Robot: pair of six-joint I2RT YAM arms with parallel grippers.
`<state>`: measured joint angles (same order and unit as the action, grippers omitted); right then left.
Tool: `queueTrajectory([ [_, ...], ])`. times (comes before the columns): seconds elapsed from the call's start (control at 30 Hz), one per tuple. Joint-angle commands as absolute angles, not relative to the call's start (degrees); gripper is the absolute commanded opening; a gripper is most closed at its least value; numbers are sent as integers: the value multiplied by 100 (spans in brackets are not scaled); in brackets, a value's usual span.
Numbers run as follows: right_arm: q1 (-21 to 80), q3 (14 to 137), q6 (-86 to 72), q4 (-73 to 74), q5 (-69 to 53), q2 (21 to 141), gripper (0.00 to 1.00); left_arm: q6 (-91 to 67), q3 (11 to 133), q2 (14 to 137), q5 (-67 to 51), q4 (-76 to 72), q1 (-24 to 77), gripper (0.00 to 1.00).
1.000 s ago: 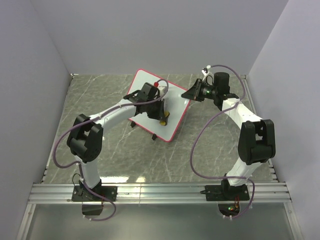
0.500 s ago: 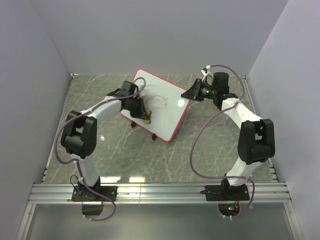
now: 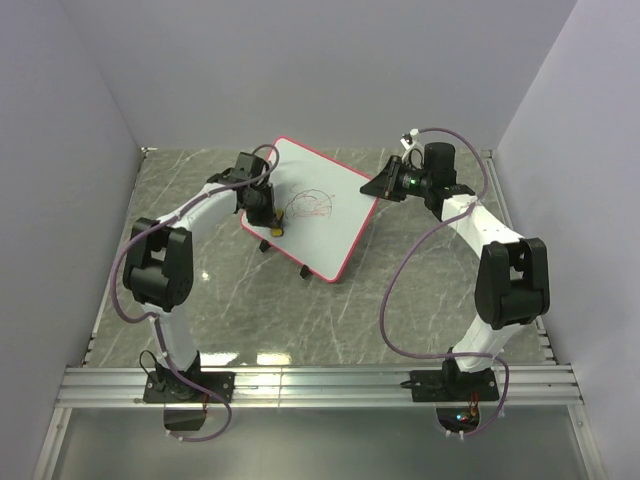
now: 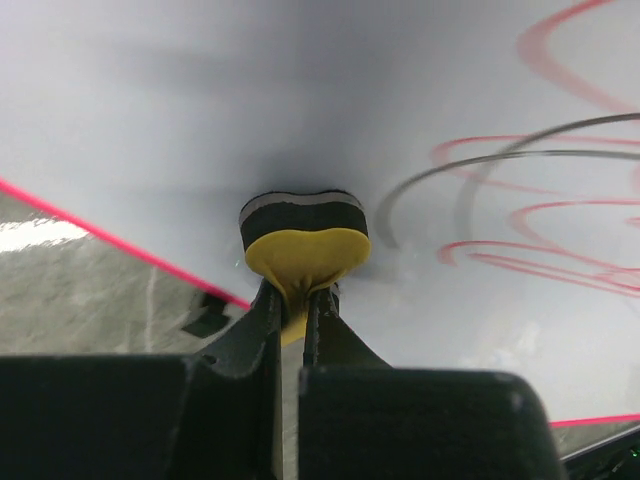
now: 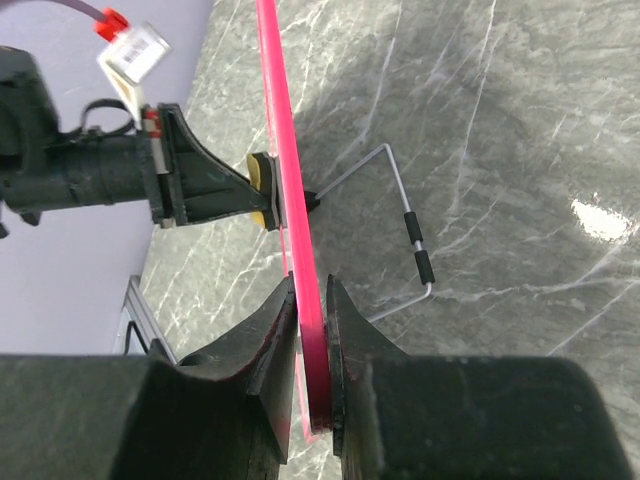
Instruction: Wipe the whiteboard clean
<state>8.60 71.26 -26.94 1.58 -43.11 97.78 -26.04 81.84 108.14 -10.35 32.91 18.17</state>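
— Where is the whiteboard (image 3: 332,240)?
— Mid-surface (image 3: 200,285), standing tilted between the two arms, with its pink frame edge toward the right arm.
— What are the hands doing?
— The right hand (image 5: 311,318) is clamped on that frame edge. The left hand (image 4: 296,305) is closed tight on a yellow eraser (image 4: 303,238), which presses against the white face just beside red and grey scribbles (image 4: 540,215).

Counting: one whiteboard (image 3: 325,225), one yellow eraser (image 4: 305,248), two arms (image 3: 500,280).
One table (image 3: 420,300) is carrying everything; two pincers are showing, the left pincer (image 4: 298,300) and the right pincer (image 5: 311,300); one wire stand (image 5: 395,175) is bearing two black feet (image 5: 424,266).
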Motion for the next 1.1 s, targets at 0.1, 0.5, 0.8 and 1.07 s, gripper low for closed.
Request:
queueTrajectory([
  [0.1, 1090, 7023, -2400, 914, -3779, 10116, 0, -2584, 9192, 10960, -1494, 2786, 2373, 0],
  [0.5, 1090, 6812, -2338, 941, -3753, 9941, 0, -2584, 10922, 11759, -712, 3445, 2057, 0],
  [0.8, 1090, 6733, -2355, 897, -3727, 9870, 0, -2329, 9664, 11611, -1011, 3094, 1925, 0],
  [1.07, 1090, 6478, -2443, 686, -3753, 9817, 0, -2443, 7472, 10574, -1090, 2347, 2083, 0],
])
